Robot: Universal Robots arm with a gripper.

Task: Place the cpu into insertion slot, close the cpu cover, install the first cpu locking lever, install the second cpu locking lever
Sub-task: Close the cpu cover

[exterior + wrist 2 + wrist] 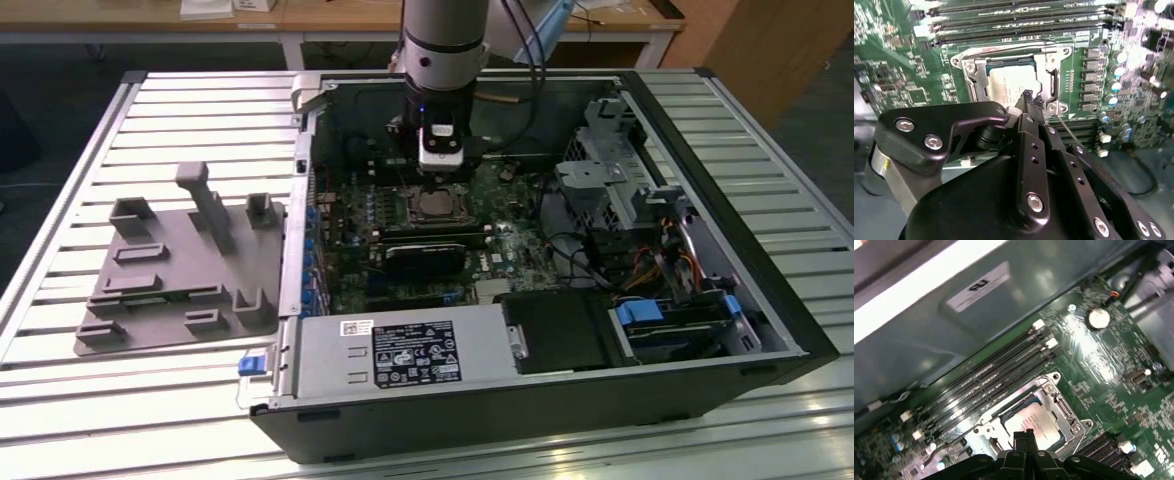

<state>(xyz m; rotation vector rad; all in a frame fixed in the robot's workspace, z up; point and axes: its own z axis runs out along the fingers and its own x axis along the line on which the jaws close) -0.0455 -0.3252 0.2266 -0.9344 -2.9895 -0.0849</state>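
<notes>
Tool is pinched narrow with nothing in it, tips right over one corner of the chip. The cover looks flat around it, straight below.

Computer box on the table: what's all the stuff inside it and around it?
table: one, silvery slats, under everything
case: one, black, open on the table
motherboard: one, green, inside the case
cpu: one, silver-grey, on the motherboard under the gripper
cpu cover: one, silver, framing the cpu
memory slots: several, black, beside the cpu
power supply: one, grey, at the case's near edge
fixture: one, grey, on the table at the exterior view's left
arm: one, silver and black, reaching down into the case
gripper: one, black, shut, just above the cpu
</notes>
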